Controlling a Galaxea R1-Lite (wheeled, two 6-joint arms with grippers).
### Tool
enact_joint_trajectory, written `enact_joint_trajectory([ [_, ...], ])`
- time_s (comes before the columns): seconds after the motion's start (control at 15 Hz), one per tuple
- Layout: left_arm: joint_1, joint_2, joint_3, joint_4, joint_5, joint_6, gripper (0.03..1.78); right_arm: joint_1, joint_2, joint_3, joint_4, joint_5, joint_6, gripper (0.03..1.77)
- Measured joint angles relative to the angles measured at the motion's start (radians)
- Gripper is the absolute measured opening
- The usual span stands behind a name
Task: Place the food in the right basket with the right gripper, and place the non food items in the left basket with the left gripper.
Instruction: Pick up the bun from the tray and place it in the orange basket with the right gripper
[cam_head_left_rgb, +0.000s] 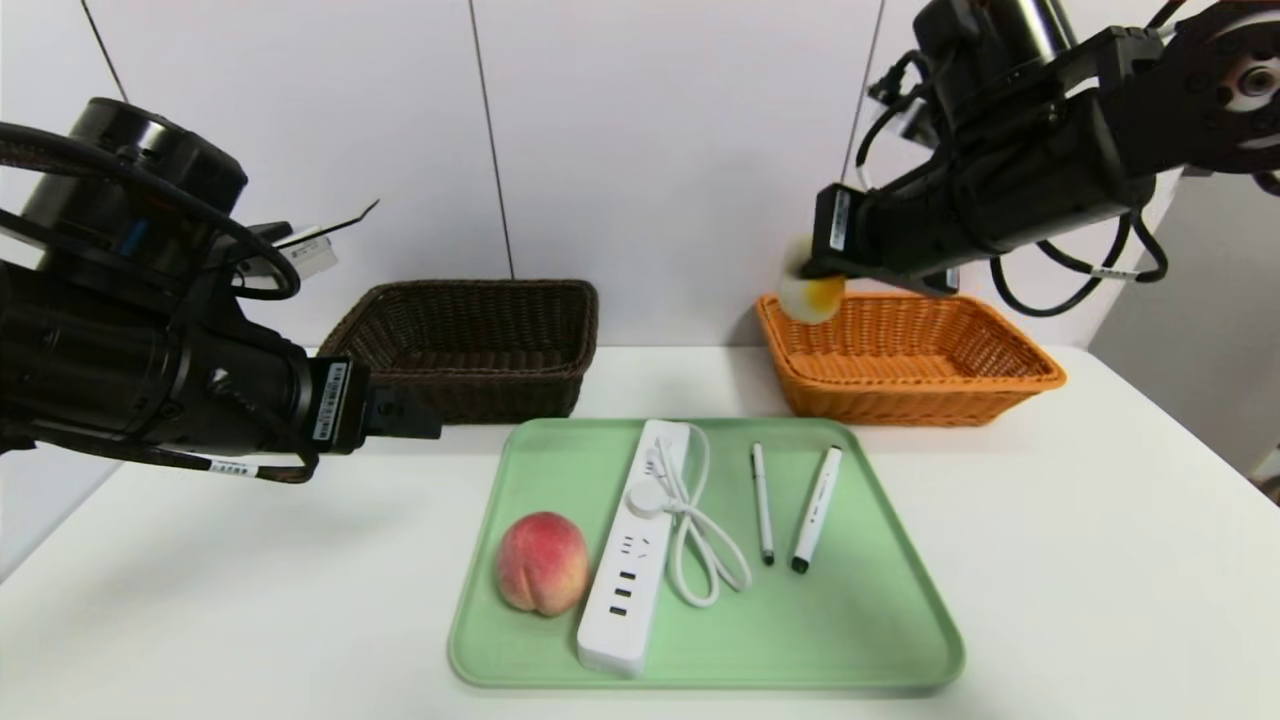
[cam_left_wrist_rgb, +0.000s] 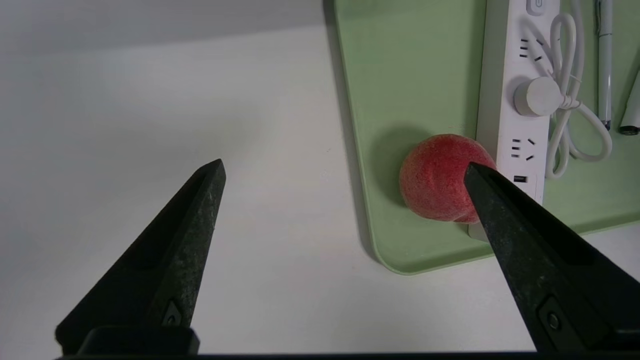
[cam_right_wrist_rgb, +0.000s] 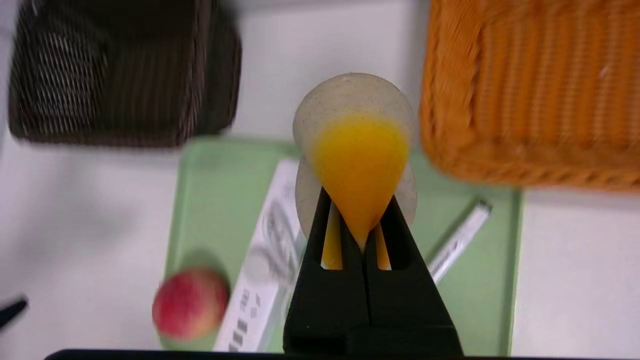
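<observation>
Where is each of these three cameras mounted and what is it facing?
Head: looks down at the tray and both baskets; both arms show.
Left wrist: over the table beside the peach; open left tool shows.
Right wrist: high, looking down; right tool pinches the bun.
All three share the peach.

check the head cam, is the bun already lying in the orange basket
No, the right gripper is shut on the bun and holds it in the air at the near-left corner of the orange basket.
</observation>
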Motion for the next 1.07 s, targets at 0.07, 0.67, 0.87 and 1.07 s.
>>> enact_joint_trajectory([
  [0.07, -0.002, -0.003, 0.0, 0.0, 0.0, -0.002, 1.69, -0.042, 0.019, 0.001, -0.064, -0.003, 0.001, 0.05],
  [0.67, -0.01, -0.013, 0.005, -0.168, 0.031, -0.098, 1.69, -0.263, 0.247, 0.001, -0.178, 0.006, -0.001, 0.05],
  [0.87, -0.014, -0.007, 0.008, -0.176, 0.068, -0.092, 1.69, -0.284, 0.3, 0.001, -0.203, 0.011, -0.006, 0.05],
  [1.07, -0.016, 0.004, 0.007, -0.177, 0.07, -0.09, 1.69, -0.288, 0.331, 0.001, -0.205, 0.02, -0.011, 0.05],
])
